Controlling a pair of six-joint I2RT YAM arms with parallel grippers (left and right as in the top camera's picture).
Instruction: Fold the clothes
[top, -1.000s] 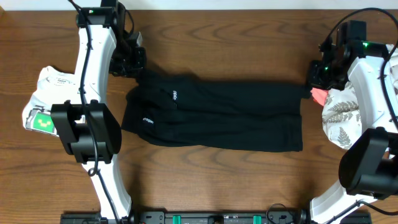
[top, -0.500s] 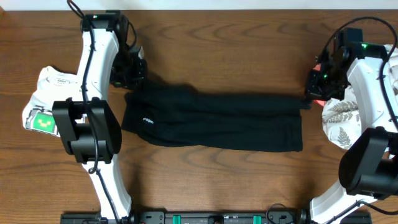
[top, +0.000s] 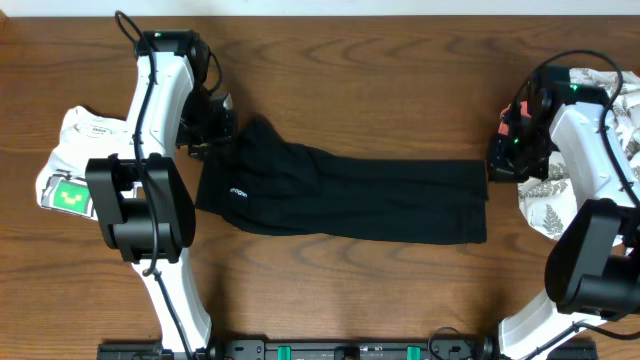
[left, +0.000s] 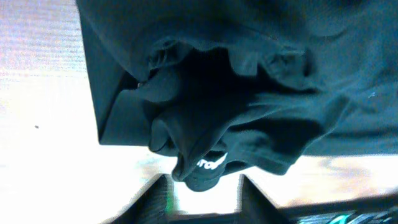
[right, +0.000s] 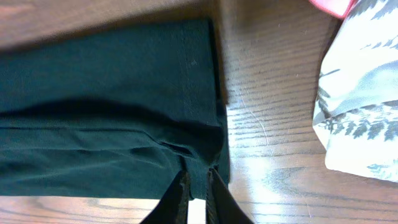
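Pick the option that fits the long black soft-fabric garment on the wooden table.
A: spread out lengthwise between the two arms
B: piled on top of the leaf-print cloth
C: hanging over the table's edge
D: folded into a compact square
A: the long black soft-fabric garment lies stretched along the wooden table from the left arm to the right arm, with bare wood between it and the white leaf-print cloth.

Soft blur, washed-out glare on table (left: 37, 93)
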